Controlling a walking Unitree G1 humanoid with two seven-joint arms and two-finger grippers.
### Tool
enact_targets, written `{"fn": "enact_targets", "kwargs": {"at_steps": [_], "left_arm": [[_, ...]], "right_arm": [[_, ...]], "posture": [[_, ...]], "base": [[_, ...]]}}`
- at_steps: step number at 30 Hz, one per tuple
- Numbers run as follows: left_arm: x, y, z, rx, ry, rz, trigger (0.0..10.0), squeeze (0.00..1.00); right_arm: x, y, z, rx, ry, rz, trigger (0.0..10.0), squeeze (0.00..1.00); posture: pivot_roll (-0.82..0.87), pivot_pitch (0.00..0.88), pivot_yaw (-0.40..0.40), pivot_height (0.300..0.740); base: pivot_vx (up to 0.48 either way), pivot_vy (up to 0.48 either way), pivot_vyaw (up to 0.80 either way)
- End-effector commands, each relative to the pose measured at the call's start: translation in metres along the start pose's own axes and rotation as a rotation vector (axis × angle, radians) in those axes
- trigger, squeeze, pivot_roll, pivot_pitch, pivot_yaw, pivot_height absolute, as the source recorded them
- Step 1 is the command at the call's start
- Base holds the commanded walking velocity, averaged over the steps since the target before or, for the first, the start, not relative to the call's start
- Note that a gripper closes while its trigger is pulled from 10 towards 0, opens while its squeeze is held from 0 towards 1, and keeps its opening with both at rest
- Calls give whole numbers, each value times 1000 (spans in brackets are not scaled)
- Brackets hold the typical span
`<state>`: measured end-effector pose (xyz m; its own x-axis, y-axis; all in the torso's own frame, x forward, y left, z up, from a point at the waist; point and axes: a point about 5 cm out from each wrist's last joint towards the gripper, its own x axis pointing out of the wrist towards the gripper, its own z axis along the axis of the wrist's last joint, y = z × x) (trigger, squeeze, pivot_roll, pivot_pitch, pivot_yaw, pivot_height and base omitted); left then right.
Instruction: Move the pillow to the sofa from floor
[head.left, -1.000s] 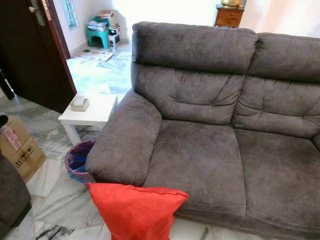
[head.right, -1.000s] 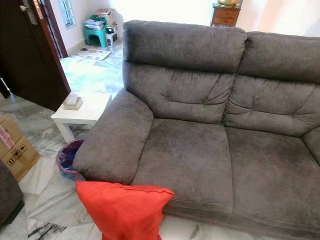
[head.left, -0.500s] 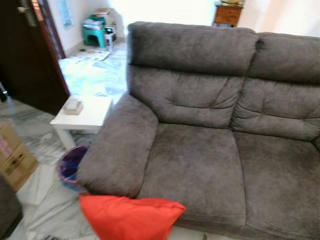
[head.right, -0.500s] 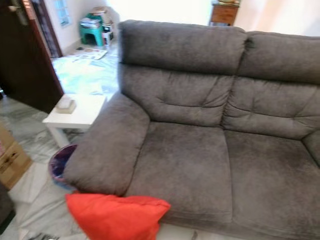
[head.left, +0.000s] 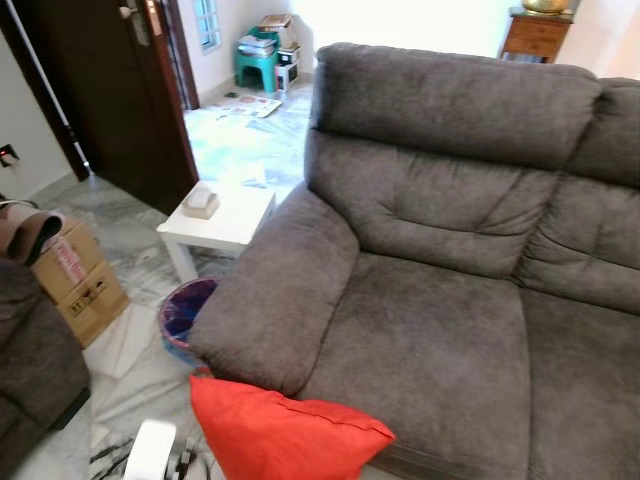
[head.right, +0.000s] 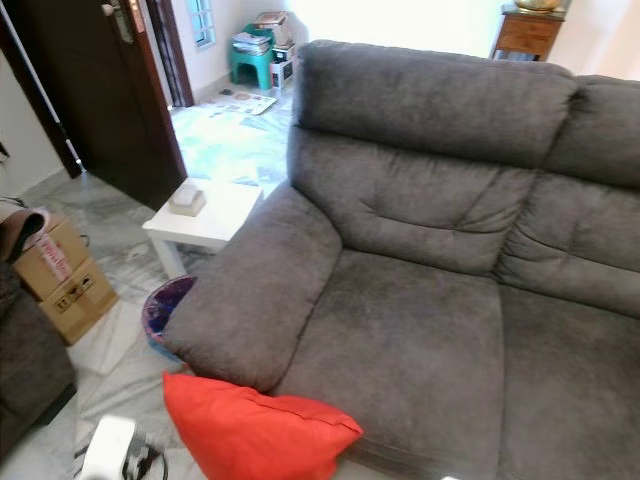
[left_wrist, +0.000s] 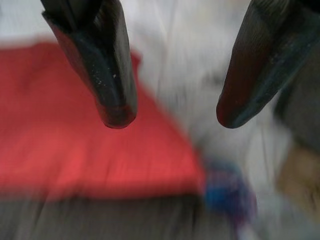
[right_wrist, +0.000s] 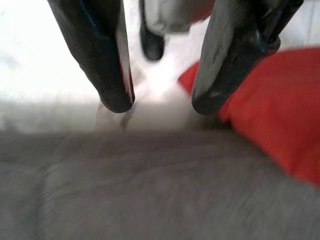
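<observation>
Left eye view swung left; pillow (head.left: 285, 435) unmoved beside sofa (head.left: 440, 290).

pillow (head.left: 285, 435): lower part cut off at 6 o'clock | sofa (head.left: 450, 280): cut off at 3 o'clock | wrist views: blurred

The left hand (left_wrist: 171, 117) is seen with its two long black fingers (left_wrist: 102, 65) spread well apart, nothing held between them. The right hand (right_wrist: 159, 107) is likewise held open, its two black fingers (right_wrist: 100, 55) parted with an empty gap.
</observation>
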<state>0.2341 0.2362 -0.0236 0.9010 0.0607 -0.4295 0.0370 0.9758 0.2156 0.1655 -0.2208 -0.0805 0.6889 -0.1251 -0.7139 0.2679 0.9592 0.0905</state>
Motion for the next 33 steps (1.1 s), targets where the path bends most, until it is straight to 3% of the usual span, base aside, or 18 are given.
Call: {"fn": "enact_targets", "kwargs": {"at_steps": [1,2,4,9,11,18,23,26,27,29,30,33], "left_arm": [[-1,6,10,43,-80,31,10000,0],[-1,8,24,53,-166,42,10000,0],[-5,6,34,46,-243,28,10000,0],[-27,-6,39,59,-341,-24,10000,0],[-38,-4,39,41,-356,4,10000,0],[-50,4,47,23,-381,58,10000,0],[-57,13,55,68,-397,42,10000,0],[-55,17,58,65,-393,42,10000,0],[-52,17,59,53,-385,29,10000,0],[-49,16,59,46,-379,20,10000,0],[-48,14,59,58,-377,6,10000,0],[-45,7,60,66,-361,-57,10000,0]], "right_arm": [[1,-1,9,6,-54,8,10000,0],[2,-2,21,1,-121,19,10000,0],[3,-3,38,-14,-219,20,10000,0],[-2,-11,69,10,-422,1,10000,0],[-5,-12,79,3,-482,22,10000,0],[-9,-6,88,-15,-549,57,10000,0],[-14,-1,83,-2,-563,57,10000,0],[-15,-1,82,-2,-561,62,10000,0],[-15,-2,82,17,-567,69,10000,86],[-15,-1,82,26,-575,76,10000,86],[-15,-1,82,18,-568,85,10000,1000],[-15,0,81,-1,-544,95,10000,1000]], "posture": [[102,47,14,740],[104,47,17,740],[101,45,22,740],[91,40,21,740],[93,41,13,740],[102,33,0,740],[107,20,-2,740],[107,18,-2,740],[99,11,-1,740],[99,11,-1,740],[99,11,-1,740],[87,0,-5,740]], "base": [[0,0,0],[0,0,0],[0,0,0],[0,0,0],[0,0,0],[0,0,0],[0,0,0],[0,0,0],[0,0,0],[0,0,0],[0,0,0],[0,0,0]]}}
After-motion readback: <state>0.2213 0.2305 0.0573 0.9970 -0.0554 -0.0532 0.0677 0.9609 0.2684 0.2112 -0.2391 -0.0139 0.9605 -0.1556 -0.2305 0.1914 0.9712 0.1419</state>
